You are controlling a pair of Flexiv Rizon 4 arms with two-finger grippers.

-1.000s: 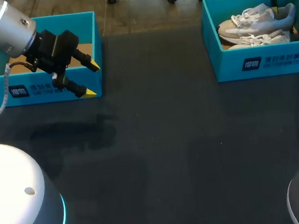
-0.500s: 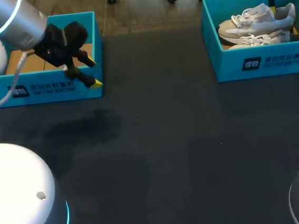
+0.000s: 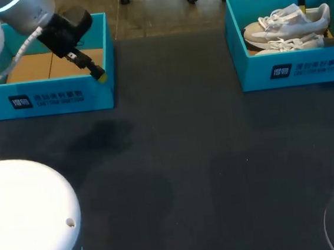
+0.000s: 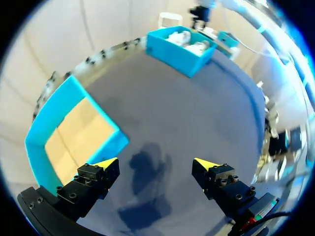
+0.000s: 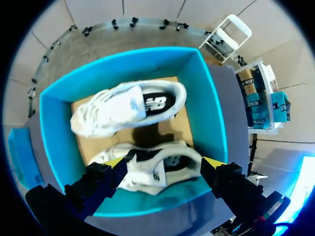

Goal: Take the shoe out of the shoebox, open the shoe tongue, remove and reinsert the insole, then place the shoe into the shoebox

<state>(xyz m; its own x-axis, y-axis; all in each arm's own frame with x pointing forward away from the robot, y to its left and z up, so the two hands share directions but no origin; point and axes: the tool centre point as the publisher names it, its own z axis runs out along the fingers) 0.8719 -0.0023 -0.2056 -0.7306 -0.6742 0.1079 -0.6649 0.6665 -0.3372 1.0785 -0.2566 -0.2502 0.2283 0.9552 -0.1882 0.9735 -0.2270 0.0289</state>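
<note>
Head view: two teal shoeboxes sit at the far edge of the dark desk [image 3: 182,159]. The right shoebox [image 3: 292,68] holds a pair of pale sneakers; the left shoebox [image 3: 46,100] shows only its bare cardboard floor.

Right wrist view: right pincer [image 5: 164,167] hangs straight above the right shoebox, fingers spread wide and holding nothing. The nearer sneaker [image 5: 157,164] lies between and below the yellow tips, beside the farther sneaker [image 5: 123,108]; both stand upright on their soles on the box floor. That overhead, spread stance belongs to a pull-away from the shoes, not a descent to grasp one.

Left wrist view: left pincer [image 4: 156,163] is wide apart and empty, over bare desk just beside the near right corner of the left shoebox, well apart from the shoes. It is still moving and turning, and leaves the right arm's workspace free.
</note>
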